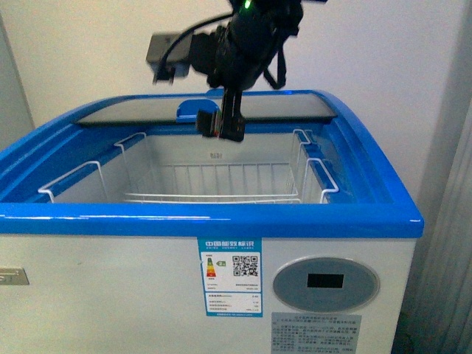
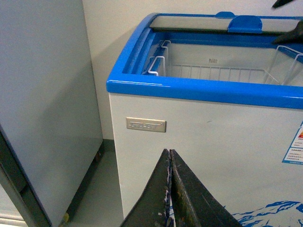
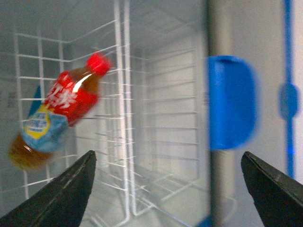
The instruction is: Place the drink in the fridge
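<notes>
Motion-blurred drink (image 3: pixel 56 116) lies in the fridge (image 1: pixel 221 221) basket (image 3: pixel 124 118), beyond the right hand's (image 3: pixel 168 189) spread fingers.

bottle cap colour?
Red, on the drink bottle inside the fridge's wire basket. Shows best in the right wrist view, though blurred.

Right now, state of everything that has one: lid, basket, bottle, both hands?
fridge: open at the top.
sliding glass lid: pushed to the back.
wire basket: hanging inside.
drink bottle: capped, blurred, inside the fridge beside the basket wires, not gripped.
right hand: open, empty, above the opening.
left hand: shut, empty, facing the fridge's front wall.
</notes>
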{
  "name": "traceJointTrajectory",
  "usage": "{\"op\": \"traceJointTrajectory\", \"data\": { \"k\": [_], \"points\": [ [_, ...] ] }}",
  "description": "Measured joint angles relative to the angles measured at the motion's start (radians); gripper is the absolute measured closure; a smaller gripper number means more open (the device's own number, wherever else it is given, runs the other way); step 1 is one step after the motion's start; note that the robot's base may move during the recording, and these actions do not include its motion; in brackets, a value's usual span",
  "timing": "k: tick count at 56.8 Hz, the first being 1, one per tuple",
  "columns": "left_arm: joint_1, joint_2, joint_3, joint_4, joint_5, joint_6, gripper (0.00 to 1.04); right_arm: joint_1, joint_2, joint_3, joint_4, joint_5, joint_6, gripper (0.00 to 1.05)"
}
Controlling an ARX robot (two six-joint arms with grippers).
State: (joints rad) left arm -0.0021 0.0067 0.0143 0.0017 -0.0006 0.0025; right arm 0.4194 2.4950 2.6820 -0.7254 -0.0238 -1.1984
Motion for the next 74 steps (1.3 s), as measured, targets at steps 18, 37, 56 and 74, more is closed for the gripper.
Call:
{"op": "traceJointTrajectory", "data": {
  "k": [18,37,56,74],
  "points": [
    [0.0,0.0,0.0,0.0,0.0,0.0,1.02,-0.297,-0.627,-0.595,0.393,0.047,0.584,0.08],
    [0.0,-0.001,0.0,-0.002,0.0,0.0,1.02,-0.349,-1.448,-1.563,0.855,0.068,1.141,0.55],
    [0.0,-0.003,0.0,-0.002,0.001,0.0,1.02,-0.419,-1.615,-2.152,1.087,0.023,1.187,1.02],
    [0.0,-0.003,0.0,-0.002,0.0,0.0,1.02,-0.419,-1.755,-2.401,1.164,0.023,1.188,1.02]
  ]
}}
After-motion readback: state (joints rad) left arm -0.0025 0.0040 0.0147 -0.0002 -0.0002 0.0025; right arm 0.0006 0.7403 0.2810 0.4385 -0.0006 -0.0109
